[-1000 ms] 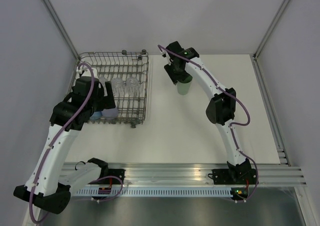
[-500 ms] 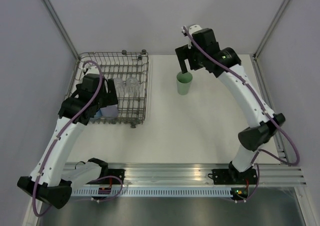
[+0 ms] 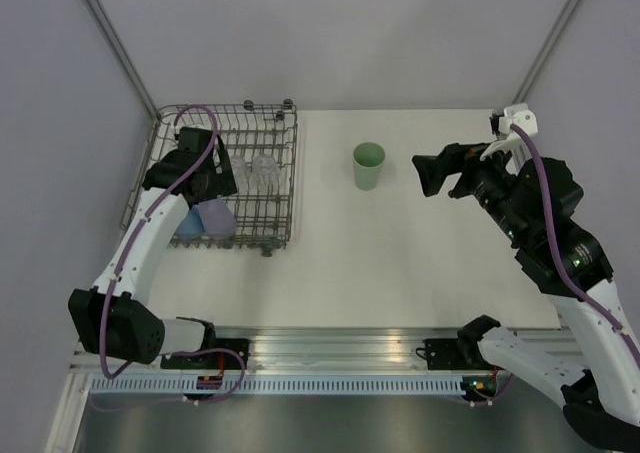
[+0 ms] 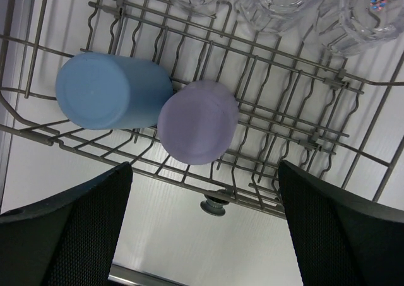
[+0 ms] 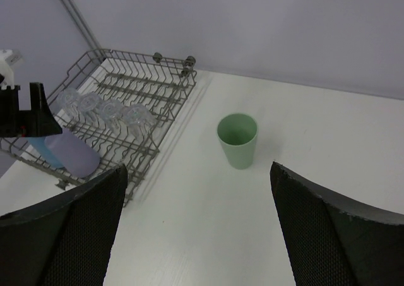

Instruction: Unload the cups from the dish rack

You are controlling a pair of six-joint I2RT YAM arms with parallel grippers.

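Fingers (image 4: 63, 235) of our left gripper (image 4: 202, 232) stand spread wide over the near edge of the grey wire dish rack (image 4: 265, 194). At 12 o'clock from it we see one smooth lavender cup (image 4: 197, 122), touching one blue cup (image 4: 110, 90) at 10 o'clock. Both are opaque, with bases turned toward us. Four clear cups (image 4: 274, 2) line the row beyond. Our right gripper (image 5: 199, 226) is likewise spread, well apart from the rack. One pale green cup (image 5: 237, 139) stands upright on the white table (image 5: 328, 172), at 12 o'clock from it.
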